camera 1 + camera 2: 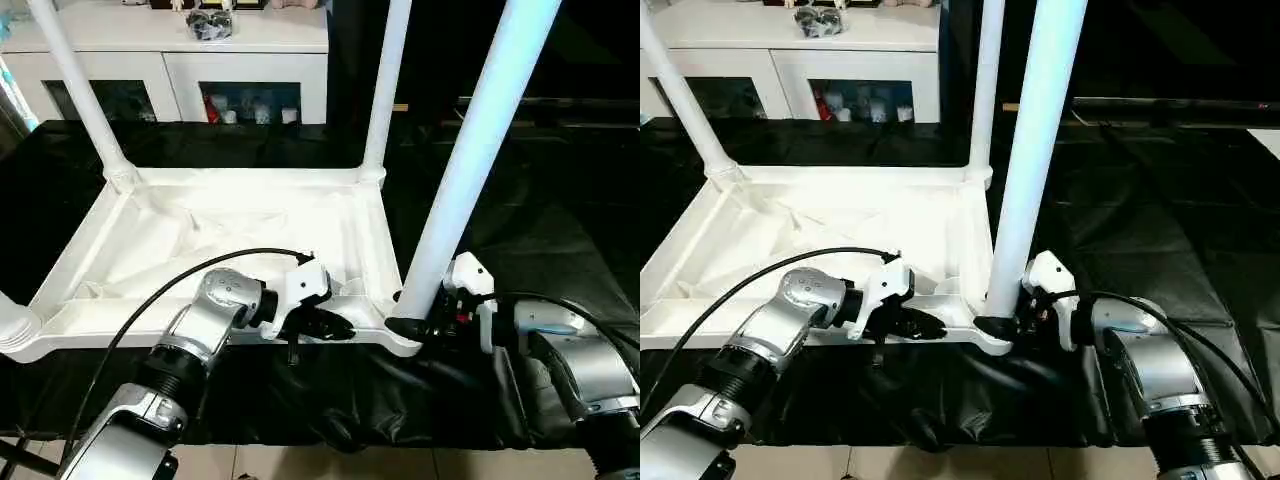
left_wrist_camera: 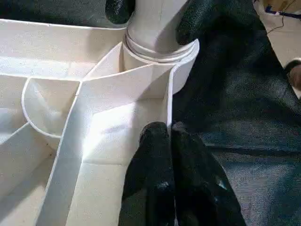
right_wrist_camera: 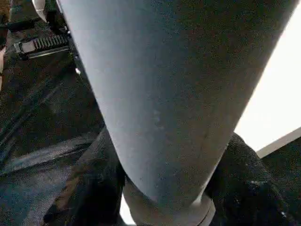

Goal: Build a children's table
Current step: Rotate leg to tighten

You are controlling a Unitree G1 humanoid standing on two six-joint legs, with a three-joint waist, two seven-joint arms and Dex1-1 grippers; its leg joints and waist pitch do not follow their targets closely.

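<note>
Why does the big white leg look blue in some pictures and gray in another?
In the left eye view, the near leg carries a pale blue sheen down one side, likely reflected light. In the right wrist view the same leg looms close and looks shaded gray against a bright patch behind. In the left wrist view, the tabletop's ribs cast soft shadows.
</note>
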